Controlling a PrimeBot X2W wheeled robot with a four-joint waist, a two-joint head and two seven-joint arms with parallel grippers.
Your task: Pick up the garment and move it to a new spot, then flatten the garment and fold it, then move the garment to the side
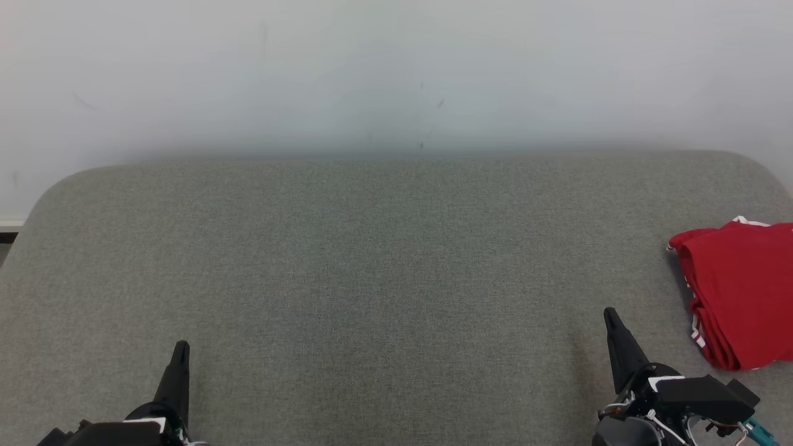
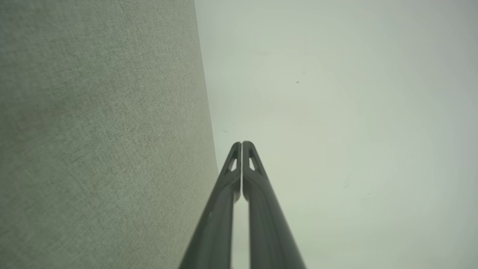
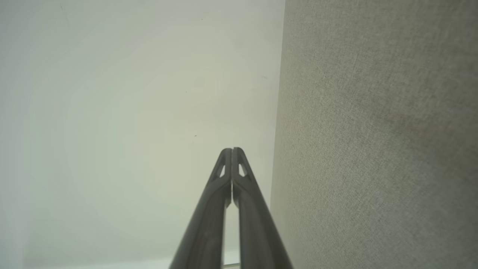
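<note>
red garment (image 1: 740, 294), right edge of grey cushion (image 1: 372, 279), long axis near-to-far

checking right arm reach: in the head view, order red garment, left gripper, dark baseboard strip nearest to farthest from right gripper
1. red garment, just right of the right gripper
2. left gripper, lower left
3. dark baseboard strip, far left edge

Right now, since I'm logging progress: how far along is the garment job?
It looks nearly or fully done: the red garment lies in folded layers at the right edge of the grey surface, partly out of frame. Nothing is in hand: the left tool and right tool are shut and empty. At most, checking the fold is left.
</note>
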